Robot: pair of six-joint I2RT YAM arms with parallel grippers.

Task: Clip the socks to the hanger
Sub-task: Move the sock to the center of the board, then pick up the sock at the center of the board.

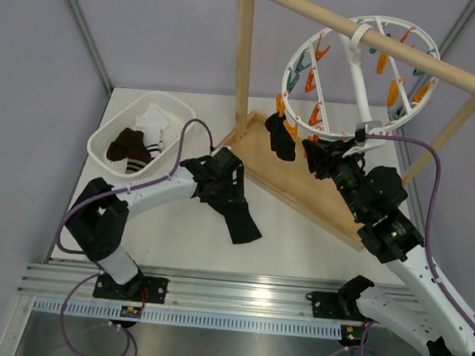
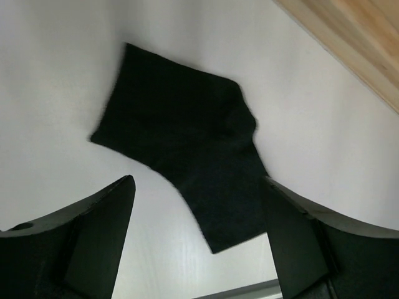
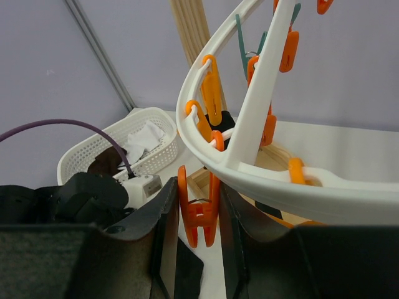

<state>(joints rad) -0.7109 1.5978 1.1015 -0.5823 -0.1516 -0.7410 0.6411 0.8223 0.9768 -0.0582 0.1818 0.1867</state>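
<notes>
The left gripper [image 2: 198, 184] hangs over the middle of the table [image 1: 182, 240] with its fingers [image 2: 100, 230] spread wide and nothing between them. Right below it a black sock [image 1: 242, 222] lies flat on the white top, a little nearer the near edge than the far one, and clear of both fingers. In the left wrist view the sock's bent shape fills the gap between the two dark pads, with the wooden base board [image 1: 303, 192] cutting across the upper right corner.

Over on the right side, the hanger [image 1: 357, 80] hangs by its hook from the top bar of the stand [image 1: 242, 62], its ring tilted and its orange and teal clips dangling around the rim. Another black sock [image 1: 281, 138] hangs from the ring's low left side, above the base board. The right gripper [image 3: 196, 205] is up against the ring's lowest edge, closed narrowly on an orange clip [image 3: 201, 221], one finger pressed to each side of it.

At the far left corner of the table stands a basket [image 1: 177, 131]. It holds a brown sock [image 1: 128, 143], some white ones [image 1: 153, 119] and a striped one [image 1: 138, 167] near its front wall.
</notes>
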